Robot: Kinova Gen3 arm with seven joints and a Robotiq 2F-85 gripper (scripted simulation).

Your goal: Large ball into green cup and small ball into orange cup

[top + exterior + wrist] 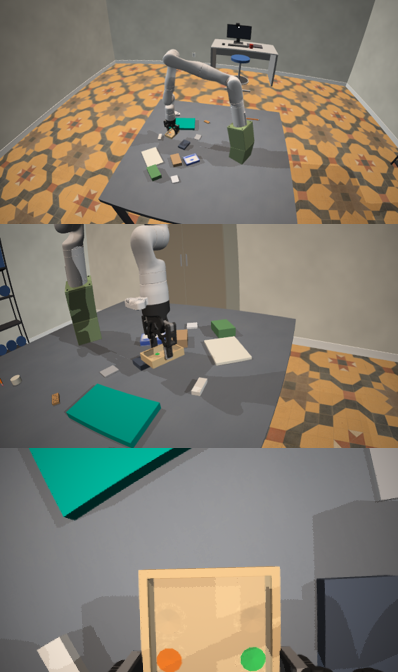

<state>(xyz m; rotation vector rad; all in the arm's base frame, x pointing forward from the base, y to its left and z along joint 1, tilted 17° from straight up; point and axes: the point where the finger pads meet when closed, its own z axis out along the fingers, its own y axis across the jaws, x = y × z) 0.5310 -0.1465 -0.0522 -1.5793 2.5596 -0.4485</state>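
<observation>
Patterned floor tiles (77, 155) (308, 393) surround the grey table (222, 196) (241, 426). The gripper (172, 129) (161, 350) grips the wooden puzzle (171, 134) (160, 360) (210, 572) by opposite walls, near the dark blue box (184, 144) (139, 363) (360, 618); small, slow tilts should steer each ball.

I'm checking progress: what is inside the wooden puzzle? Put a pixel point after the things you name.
Inside the wooden puzzle (154, 363) (209, 571), orange (169, 660) and green (157, 354) (253, 659) discs show; I can't make out either ball. The near end is cut off.

Grey counter (241, 190) (247, 388) (225, 523), with objects resting on its surface: a flat teal slab (186, 123) (114, 414) (100, 470); a cream slab (152, 157) (227, 350), with a green block (154, 172) (223, 328) near one end; a brown block (175, 159) (182, 338) beside a blue-rimmed tray (191, 159) (146, 340); a dark, flat box (184, 144) (139, 363) (362, 613); and an olive pedestal (240, 142) (83, 312), standing upright.
</observation>
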